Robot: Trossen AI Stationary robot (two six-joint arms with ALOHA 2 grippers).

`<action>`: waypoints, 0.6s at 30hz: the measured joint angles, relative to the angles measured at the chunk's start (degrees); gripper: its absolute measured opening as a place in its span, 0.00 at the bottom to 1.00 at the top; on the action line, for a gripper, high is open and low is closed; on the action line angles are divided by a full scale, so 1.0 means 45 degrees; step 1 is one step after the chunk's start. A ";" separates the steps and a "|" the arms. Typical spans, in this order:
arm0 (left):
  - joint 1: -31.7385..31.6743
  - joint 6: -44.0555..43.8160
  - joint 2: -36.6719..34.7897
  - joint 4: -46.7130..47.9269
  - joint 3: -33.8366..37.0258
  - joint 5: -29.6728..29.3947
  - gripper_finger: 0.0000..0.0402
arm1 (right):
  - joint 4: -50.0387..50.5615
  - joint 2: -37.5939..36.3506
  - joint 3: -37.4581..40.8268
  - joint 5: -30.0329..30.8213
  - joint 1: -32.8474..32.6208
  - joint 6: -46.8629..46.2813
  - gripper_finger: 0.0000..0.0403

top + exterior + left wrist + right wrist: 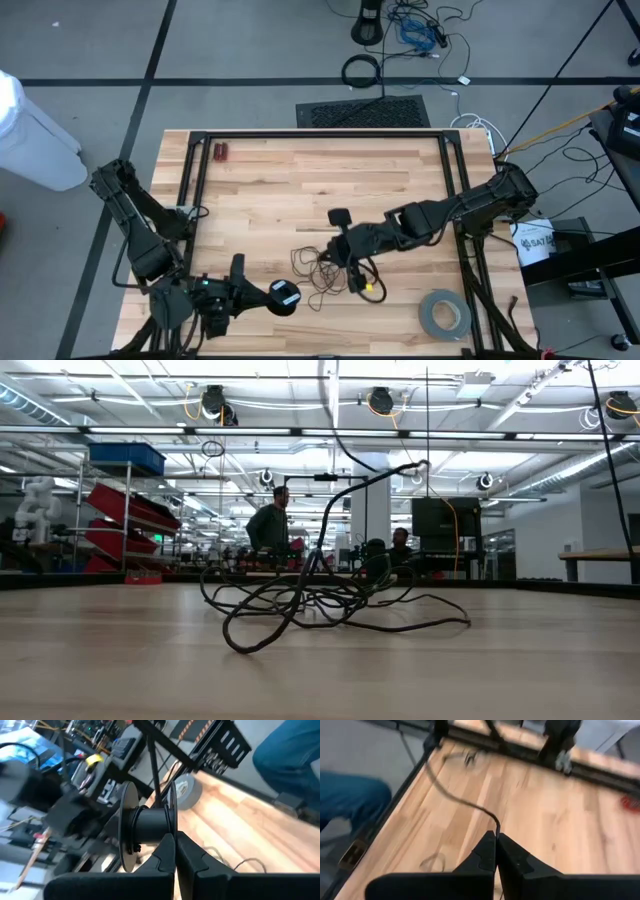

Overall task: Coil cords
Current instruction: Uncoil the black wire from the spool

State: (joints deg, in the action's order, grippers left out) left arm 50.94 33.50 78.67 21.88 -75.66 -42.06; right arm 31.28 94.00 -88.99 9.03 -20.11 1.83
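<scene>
Black cord [322,268]: loose tangled strands on the wooden table [300,180], no single long axis.
Right gripper [342,222]: fingers pressed together, pinching one strand that trails away from its tips.
Left gripper [268,296]: fingers pressed together, clamping a black spool [147,827].
Key relation: tangle lies between both grippers, right gripper nearer, spool just beside the heap.

This is a large open robotics lab or industrial workshop. Beyond the wooden bench [120,660], the low view shows a wide hall with white ceiling trusses [300,405], hanging lights and cable reels [213,400], red and blue parts bins on racks [125,500], and people at workstations [270,525]. Around the bench in the high view lie a taped grey floor [90,50], loose floor cables [420,30] and a black floor mat [363,112].
</scene>
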 joint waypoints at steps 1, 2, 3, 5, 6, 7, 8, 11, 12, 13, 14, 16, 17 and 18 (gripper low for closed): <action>0.0078 -0.0017 0.0000 0.0123 0.0000 -0.0227 0.00 | 0.0310 0.0000 0.0000 0.0004 -0.0123 -0.0088 0.00; 0.0151 -0.0033 0.0000 0.0232 0.0000 -0.0452 0.00 | 0.0626 0.0000 0.0000 0.0012 -0.0240 -0.0184 0.00; 0.0189 -0.0047 0.0000 0.0363 0.0000 -0.0701 0.00 | 0.0988 0.0000 0.0000 0.0042 -0.0359 -0.0302 0.00; 0.0272 -0.0359 0.0000 0.0459 0.0000 -0.1021 0.00 | 0.1751 0.0000 0.0000 0.0372 -0.0600 -0.0642 0.00; 0.0294 -0.0539 -0.0003 0.0578 0.0000 -0.1105 0.00 | 0.2162 0.0000 0.0000 0.0719 -0.0709 -0.0880 0.00; 0.0291 -0.0693 -0.0005 0.0790 0.0000 -0.1218 0.00 | 0.2582 0.0000 0.0000 0.1119 -0.0810 -0.1136 0.00; 0.0291 -0.0867 -0.0005 0.1004 0.0000 -0.1338 0.00 | 0.3047 0.0000 0.0000 0.1543 -0.0912 -0.1427 0.00; 0.0275 -0.1603 -0.0005 0.1795 0.0000 -0.1828 0.00 | 0.4202 0.0000 0.0000 0.2610 -0.1152 -0.2303 0.00; 0.0248 -0.1834 -0.0005 0.2044 0.0000 -0.1908 0.00 | 0.4480 0.0000 0.0000 0.2807 -0.1217 -0.2558 0.00; 0.0215 -0.2042 -0.0005 0.2261 0.0000 -0.1947 0.00 | 0.4677 0.0000 0.0000 0.2960 -0.1291 -0.2789 0.00; 0.0177 -0.2166 -0.0005 0.2389 0.0000 -0.1952 0.00 | 0.4785 0.0000 0.0000 0.3024 -0.1356 -0.2932 0.00; 0.0136 -0.2346 -0.0005 0.2448 0.0000 -0.1944 0.00 | 0.4778 0.0000 0.0000 0.3024 -0.1477 -0.2964 0.00; 0.0119 -0.2351 -0.0005 0.2444 0.0000 -0.1944 0.00 | 0.4757 0.0000 0.0000 0.3024 -0.1547 -0.2973 0.00; 0.0115 -0.2357 -0.0010 0.2415 0.0000 -0.1939 0.00 | 0.4700 0.0000 0.0002 0.3028 -0.1611 -0.2974 0.00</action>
State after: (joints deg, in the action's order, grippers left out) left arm 51.46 22.89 78.63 32.75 -75.66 -50.78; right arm 52.43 94.00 -88.98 22.65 -27.35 -11.55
